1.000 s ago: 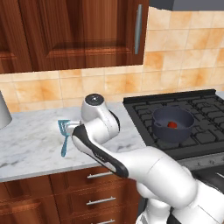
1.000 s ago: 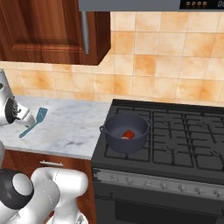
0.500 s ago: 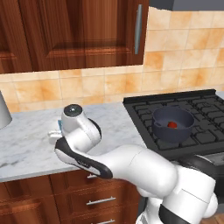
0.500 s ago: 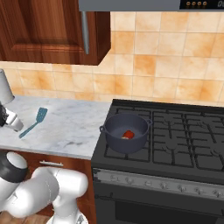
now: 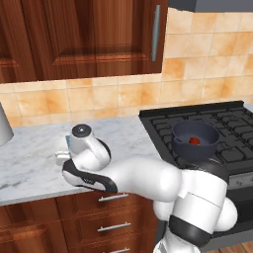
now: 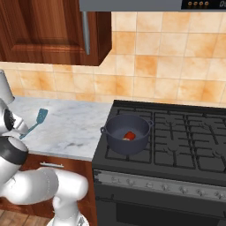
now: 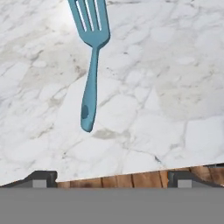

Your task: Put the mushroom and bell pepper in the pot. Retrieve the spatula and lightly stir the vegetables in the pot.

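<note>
The teal spatula (image 7: 89, 83) lies flat on the marble counter, its slotted blade (image 7: 89, 19) toward the top of the hand view and its handle end pointing back at my gripper (image 7: 111, 179). The gripper hangs above the counter's front edge, open wide, with nothing between its fingertips (image 7: 41, 178). From the right base view the spatula (image 6: 37, 121) lies just beside my arm. The dark pot (image 6: 115, 143) stands on the stove's front left burner with the red bell pepper (image 6: 129, 135) inside it; the same pot (image 5: 185, 148) and pepper (image 5: 195, 141) show from the left. The mushroom is hidden.
The marble counter (image 6: 75, 128) runs left of the black stove (image 6: 185, 137). A grey vessel (image 5: 4, 126) stands at the counter's far left. Wooden wall cabinets (image 5: 89, 34) hang above, and drawers (image 5: 113, 212) sit below the counter edge.
My arm has swung left and lower across the counter, covering the spatula in the left base view. The spatula, pot and pepper have stayed put. The jaws have stayed open.
</note>
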Tool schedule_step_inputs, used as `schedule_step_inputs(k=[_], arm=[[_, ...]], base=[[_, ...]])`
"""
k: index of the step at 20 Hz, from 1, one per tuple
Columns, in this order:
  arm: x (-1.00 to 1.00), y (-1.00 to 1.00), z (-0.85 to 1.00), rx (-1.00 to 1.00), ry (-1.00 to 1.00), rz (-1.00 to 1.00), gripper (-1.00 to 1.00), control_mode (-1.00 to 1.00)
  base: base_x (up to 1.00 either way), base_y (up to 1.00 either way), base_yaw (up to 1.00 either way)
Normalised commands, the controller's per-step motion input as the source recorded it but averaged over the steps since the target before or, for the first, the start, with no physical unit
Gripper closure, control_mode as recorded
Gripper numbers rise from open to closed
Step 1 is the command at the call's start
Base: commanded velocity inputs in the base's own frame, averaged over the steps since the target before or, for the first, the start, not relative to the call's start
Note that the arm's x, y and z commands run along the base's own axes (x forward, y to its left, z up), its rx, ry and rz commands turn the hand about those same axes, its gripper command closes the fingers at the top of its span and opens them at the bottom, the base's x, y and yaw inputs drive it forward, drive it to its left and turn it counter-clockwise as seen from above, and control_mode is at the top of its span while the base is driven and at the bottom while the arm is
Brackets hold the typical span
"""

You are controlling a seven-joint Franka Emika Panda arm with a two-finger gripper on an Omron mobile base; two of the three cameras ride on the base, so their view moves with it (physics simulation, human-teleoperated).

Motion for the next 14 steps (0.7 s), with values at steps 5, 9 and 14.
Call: schedule_step_inputs(k=[5,9,14], arm=[[0.51,0.19,-0.35,0.01,0.07,0.0,-1.0,-1.0],[0.29,0.34,-0.28,0.0,0.07,0.0,-1.0,-1.0],[0.3,0.34,-0.19,-0.01,0.13,0.01,-1.0,-1.0]], base=[[0.0,0.0,0.0],[0.0,0.0,0.0],[0.0,0.0,0.0]])
